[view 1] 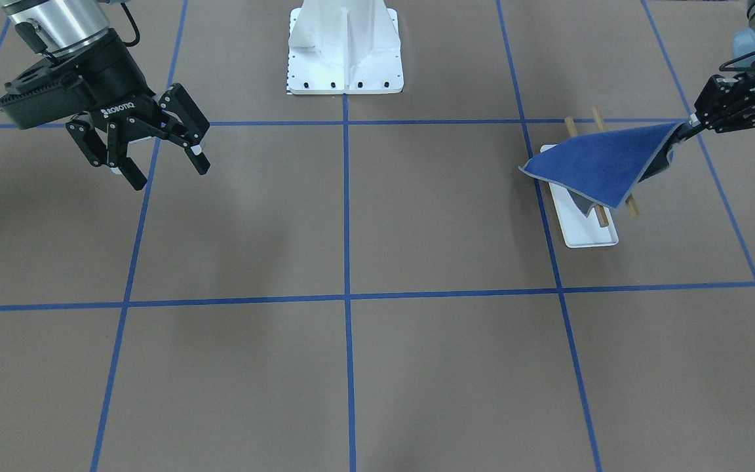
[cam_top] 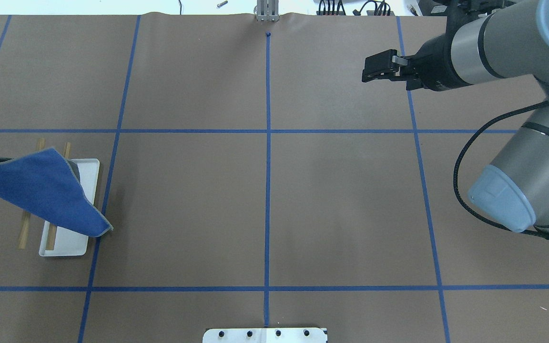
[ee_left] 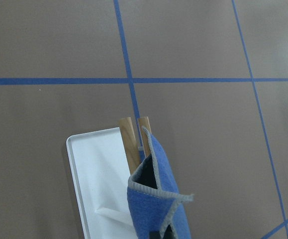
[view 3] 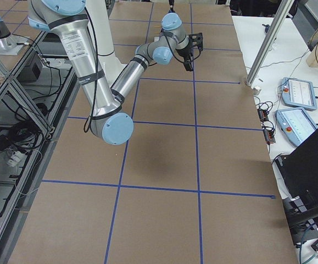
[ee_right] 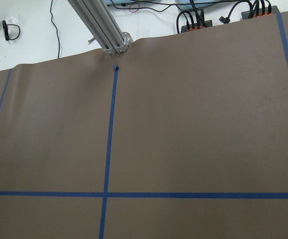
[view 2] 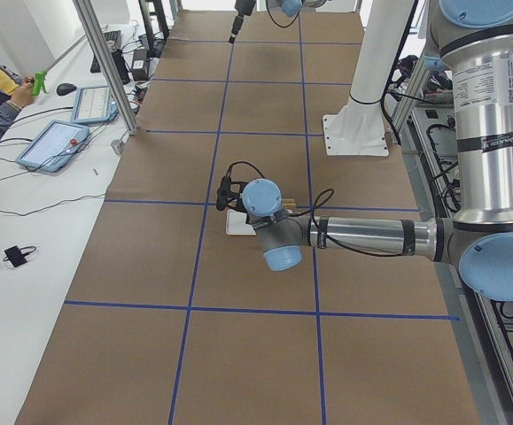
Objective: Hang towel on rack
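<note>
The towel (view 1: 600,164), blue face up and dark grey beneath, lies stretched over the two wooden dowel bars (view 1: 630,207) of the rack, above its white base tray (view 1: 587,233). My left gripper (view 1: 684,128) is shut on one towel corner and holds it up and out past the bars. The opposite corner hangs over the tray's other side. In the overhead view the towel (cam_top: 36,190) covers most of the rack (cam_top: 67,243). The left wrist view shows the pinched towel (ee_left: 156,201) over the bar ends (ee_left: 129,139). My right gripper (view 1: 164,157) is open and empty, far from the rack.
The large white bolted pedestal (view 1: 345,46) stands at the robot's side of the table's middle. Blue tape lines (view 1: 347,262) divide the brown table into squares. Tablets and cables lie on the side bench (view 2: 57,142).
</note>
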### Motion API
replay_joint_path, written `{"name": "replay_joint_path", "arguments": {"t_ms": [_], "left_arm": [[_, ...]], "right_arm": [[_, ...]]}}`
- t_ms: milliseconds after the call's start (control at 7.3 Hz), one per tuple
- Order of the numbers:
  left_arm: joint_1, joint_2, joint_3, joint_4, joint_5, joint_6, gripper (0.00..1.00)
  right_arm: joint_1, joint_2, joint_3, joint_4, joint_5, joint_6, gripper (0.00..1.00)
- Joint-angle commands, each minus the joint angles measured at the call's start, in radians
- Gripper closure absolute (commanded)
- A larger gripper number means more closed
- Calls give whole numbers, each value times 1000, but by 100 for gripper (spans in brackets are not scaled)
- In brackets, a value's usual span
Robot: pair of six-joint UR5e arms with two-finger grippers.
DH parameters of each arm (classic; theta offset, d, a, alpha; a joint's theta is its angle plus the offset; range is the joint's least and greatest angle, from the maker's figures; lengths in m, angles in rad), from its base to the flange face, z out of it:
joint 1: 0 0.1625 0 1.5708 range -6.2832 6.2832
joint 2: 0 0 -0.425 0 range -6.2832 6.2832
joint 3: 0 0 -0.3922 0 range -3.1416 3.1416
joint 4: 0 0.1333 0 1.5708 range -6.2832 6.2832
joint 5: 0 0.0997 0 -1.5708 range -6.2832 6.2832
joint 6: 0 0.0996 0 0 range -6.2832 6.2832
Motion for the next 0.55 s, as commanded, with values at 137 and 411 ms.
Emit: {"name": "replay_joint_path", "arguments": {"t_ms": [137, 411], "left_arm": [[-5, 25, 12, 8, -2, 1, 100], [-5, 43, 26, 6, 2, 0, 97]], "right_arm": [[5, -24, -7, 0, 1, -21, 0], [10, -29, -5, 0, 1, -28, 0]]}}
